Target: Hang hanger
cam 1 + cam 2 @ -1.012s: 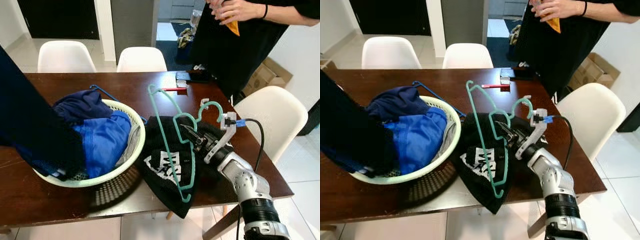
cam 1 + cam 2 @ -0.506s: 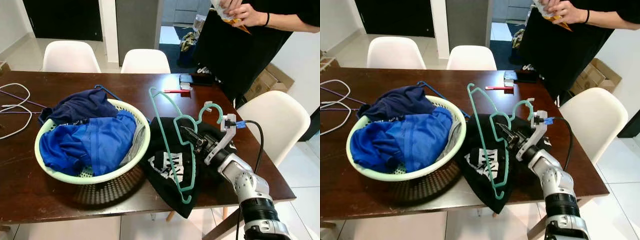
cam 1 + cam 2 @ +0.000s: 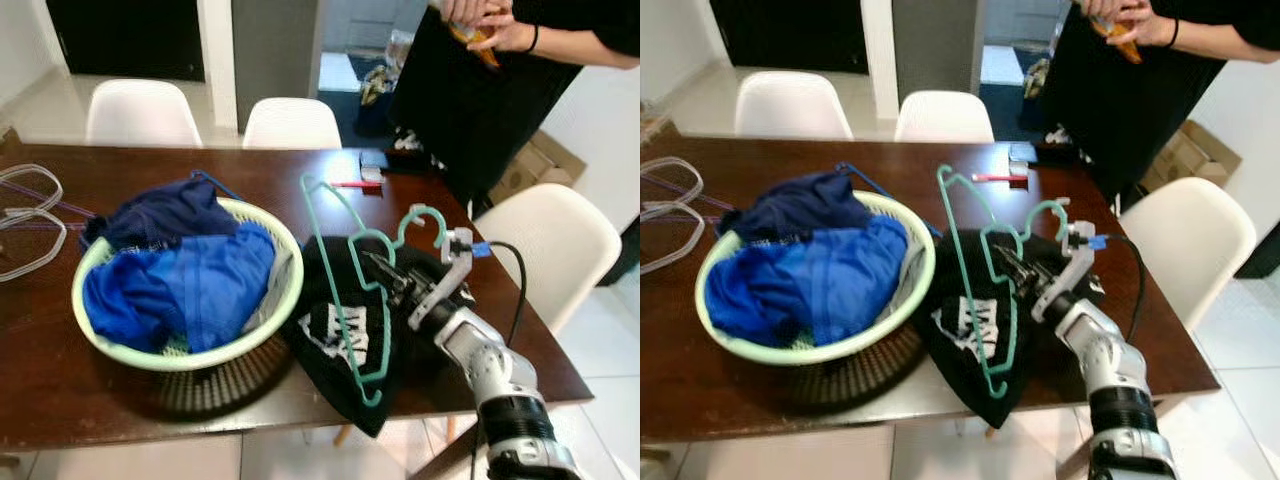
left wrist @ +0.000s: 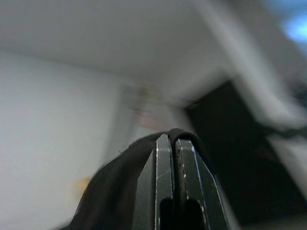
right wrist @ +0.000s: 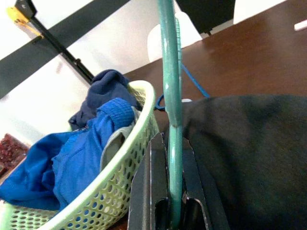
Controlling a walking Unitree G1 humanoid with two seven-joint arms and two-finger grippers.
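Right pincer (image 3: 375, 266) pinched green hanger (image 3: 352, 290) upright over black garment (image 3: 340, 335) at table (image 3: 120, 400) front edge, likely for lifting; left pincer (image 4: 173, 158) pressed together.

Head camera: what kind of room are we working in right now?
Likely a home dining area: a dark wood table ringed by white chairs, with a basket of laundry on it. The right gripper grips a green hanger over a black shirt.
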